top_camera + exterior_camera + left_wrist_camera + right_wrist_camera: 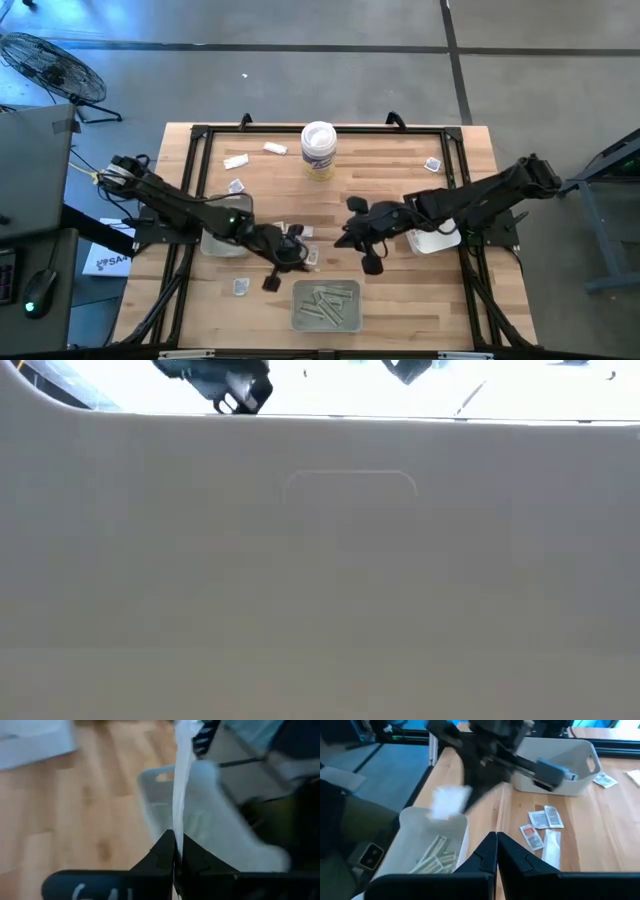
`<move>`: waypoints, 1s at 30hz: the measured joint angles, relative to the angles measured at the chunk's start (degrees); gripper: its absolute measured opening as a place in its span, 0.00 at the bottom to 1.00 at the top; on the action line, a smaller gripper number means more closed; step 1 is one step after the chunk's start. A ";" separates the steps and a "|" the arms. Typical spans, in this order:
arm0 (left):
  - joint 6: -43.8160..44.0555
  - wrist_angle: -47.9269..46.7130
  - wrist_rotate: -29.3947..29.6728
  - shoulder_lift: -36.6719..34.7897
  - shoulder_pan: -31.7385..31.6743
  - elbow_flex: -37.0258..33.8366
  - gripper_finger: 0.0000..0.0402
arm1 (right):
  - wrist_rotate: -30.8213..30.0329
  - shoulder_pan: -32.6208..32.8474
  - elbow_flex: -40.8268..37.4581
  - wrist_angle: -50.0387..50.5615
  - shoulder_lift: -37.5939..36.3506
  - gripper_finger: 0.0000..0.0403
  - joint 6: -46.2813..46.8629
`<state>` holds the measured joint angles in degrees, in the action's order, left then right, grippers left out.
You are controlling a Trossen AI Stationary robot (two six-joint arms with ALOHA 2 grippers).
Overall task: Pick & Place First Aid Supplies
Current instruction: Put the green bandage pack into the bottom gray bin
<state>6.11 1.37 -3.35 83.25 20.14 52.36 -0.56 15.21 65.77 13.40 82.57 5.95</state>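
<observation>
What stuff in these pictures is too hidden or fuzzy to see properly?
- Low view: a plain grey wall fills nearly the whole picture, hiding the table.
- Left wrist view: the left gripper pinches a thin white packet seen edge-on, so its print is hidden.
- High view: the small packets are too tiny to read.
- Right wrist view: the white packet is blurred.

Matt pale wood table (400,300), translucent plastic tray (326,322), glossy paper packets (540,822).
</observation>
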 joint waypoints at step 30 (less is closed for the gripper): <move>21.42 -3.14 4.98 23.61 8.02 12.57 0.09 | -22.99 21.04 -0.05 3.57 4.23 0.00 7.72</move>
<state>27.53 -1.77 1.63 106.86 28.16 64.93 -23.55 36.25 65.71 16.98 86.80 13.67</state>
